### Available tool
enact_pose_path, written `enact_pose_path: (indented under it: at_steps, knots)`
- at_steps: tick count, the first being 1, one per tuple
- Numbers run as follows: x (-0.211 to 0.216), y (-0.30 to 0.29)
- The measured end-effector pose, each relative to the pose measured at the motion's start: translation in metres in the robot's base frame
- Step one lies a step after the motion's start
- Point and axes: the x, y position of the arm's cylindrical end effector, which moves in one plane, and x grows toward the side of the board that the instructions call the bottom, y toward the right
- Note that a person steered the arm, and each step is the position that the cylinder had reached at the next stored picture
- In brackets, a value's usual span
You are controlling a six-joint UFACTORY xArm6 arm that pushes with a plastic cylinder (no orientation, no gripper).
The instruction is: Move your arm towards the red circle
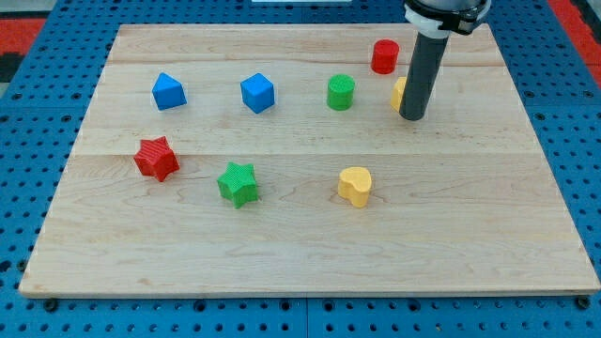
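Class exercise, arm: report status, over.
My tip down, below-right of red circle, apart. Yellow block partly hidden behind rod. Path to circle open.

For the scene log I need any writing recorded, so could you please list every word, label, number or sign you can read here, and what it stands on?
None: no readable text, label, number or sign shows anywhere in the camera view.
The wooden board, the blocks such as the red circle, and the dark rod ending in my tip are all plain; the blue pegboard carries only holes.
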Motion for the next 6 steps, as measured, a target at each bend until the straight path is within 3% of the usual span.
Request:
enact_pose_path:
  at_steps: [2,3,4,5,6]
  knots:
    - [-0.009,0.008]
    - [-0.021,0.061]
    - [-0.098,0.075]
    - [-0.157,0.007]
    - [-0.180,-0.082]
